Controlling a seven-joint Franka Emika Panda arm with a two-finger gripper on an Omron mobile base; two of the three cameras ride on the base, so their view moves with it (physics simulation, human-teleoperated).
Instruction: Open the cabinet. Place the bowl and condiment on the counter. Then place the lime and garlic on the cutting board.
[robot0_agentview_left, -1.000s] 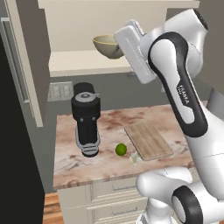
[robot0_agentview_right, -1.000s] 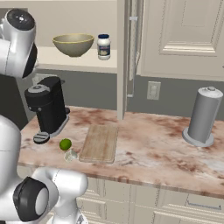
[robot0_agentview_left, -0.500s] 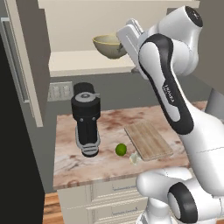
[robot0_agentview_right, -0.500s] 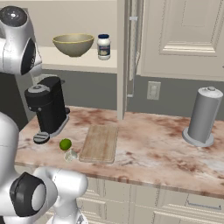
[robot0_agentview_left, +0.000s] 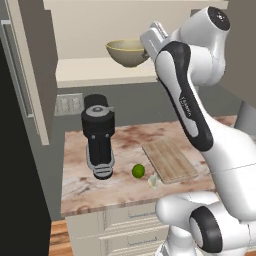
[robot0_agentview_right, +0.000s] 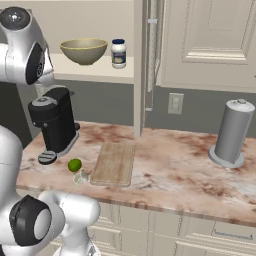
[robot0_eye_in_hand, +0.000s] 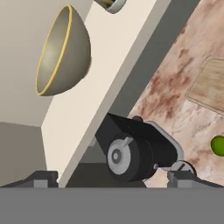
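in the kitchen, the cabinet (robot0_agentview_right: 200, 40) is standing open, the bowl (robot0_agentview_left: 127, 52) sitting on its shelf beside the jar (robot0_agentview_right: 118, 53). your gripper (robot0_eye_in_hand: 111, 179) is hanging released near the bowl; approaching crooked, you're risking knocking it into the jar.

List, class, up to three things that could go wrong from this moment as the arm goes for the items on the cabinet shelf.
1. The open gripper is near the bowl but tilted; a poor rim grasp could let it slip off the shelf.
2. The coffee machine stands directly below, so a dropped bowl might strike it.
3. The condiment sits just beside the bowl and could be knocked over.
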